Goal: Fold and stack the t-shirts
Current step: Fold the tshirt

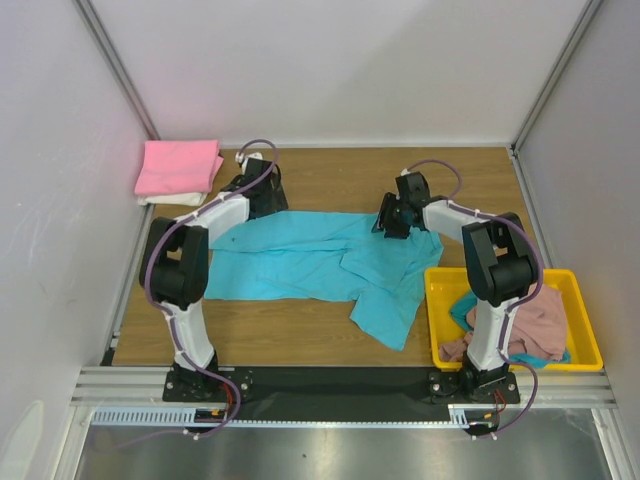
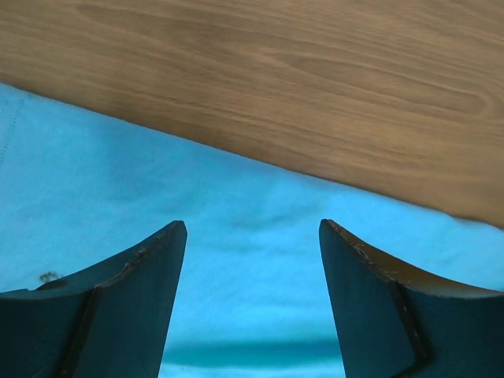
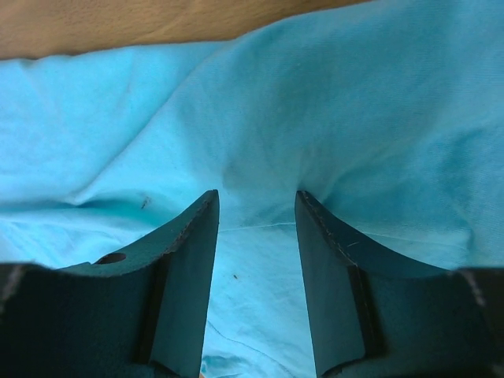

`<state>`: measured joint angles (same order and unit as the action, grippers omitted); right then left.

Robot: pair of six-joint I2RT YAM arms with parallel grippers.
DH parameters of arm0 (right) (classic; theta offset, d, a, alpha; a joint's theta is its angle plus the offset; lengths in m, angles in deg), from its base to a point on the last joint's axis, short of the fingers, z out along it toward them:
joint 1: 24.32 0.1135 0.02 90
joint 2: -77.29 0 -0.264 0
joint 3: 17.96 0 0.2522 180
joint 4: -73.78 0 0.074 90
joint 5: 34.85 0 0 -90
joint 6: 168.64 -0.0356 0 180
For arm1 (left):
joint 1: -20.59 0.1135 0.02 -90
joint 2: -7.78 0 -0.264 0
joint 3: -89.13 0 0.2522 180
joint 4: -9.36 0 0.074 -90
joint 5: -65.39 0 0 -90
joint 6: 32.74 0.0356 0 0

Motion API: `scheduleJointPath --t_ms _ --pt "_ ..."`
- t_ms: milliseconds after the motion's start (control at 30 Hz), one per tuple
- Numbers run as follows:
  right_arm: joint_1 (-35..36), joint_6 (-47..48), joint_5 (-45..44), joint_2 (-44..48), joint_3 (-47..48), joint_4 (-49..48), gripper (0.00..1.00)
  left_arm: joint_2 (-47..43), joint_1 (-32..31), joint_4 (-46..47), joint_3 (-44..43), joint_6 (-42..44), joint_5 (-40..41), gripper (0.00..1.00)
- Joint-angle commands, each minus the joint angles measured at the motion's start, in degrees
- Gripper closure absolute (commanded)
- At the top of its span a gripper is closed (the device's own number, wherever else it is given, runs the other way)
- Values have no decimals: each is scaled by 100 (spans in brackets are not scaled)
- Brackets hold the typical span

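Note:
A turquoise t-shirt (image 1: 310, 258) lies spread but rumpled across the middle of the wooden table (image 1: 330, 170), its right part bunched and hanging toward the near side. My left gripper (image 1: 250, 196) is at the shirt's far left edge; in the left wrist view it (image 2: 252, 230) is open, with the turquoise cloth (image 2: 118, 197) under and between the fingers. My right gripper (image 1: 392, 222) is at the shirt's far right edge; in the right wrist view it (image 3: 256, 197) is open, its jaws a narrow gap apart and low over the wrinkled cloth (image 3: 315, 94).
A folded pink shirt (image 1: 180, 165) lies on a white one at the far left corner. A yellow bin (image 1: 585, 300) at the near right holds mauve and teal clothes (image 1: 545, 320). White walls enclose the table on three sides.

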<state>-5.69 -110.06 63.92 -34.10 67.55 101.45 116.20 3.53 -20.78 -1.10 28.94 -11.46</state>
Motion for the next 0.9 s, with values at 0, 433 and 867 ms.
scheduleJointPath --t_ms 0,433,867 --pt "-61 83 -157 180 -3 15 51 328 203 47 -141 -525 -5 26" --pt "-422 347 -113 -347 445 24 52 812 835 399 -88 -1176 -655 26" --pt "-712 733 194 -902 1499 357 51 1067 1091 548 -422 -1230 -1094 26"
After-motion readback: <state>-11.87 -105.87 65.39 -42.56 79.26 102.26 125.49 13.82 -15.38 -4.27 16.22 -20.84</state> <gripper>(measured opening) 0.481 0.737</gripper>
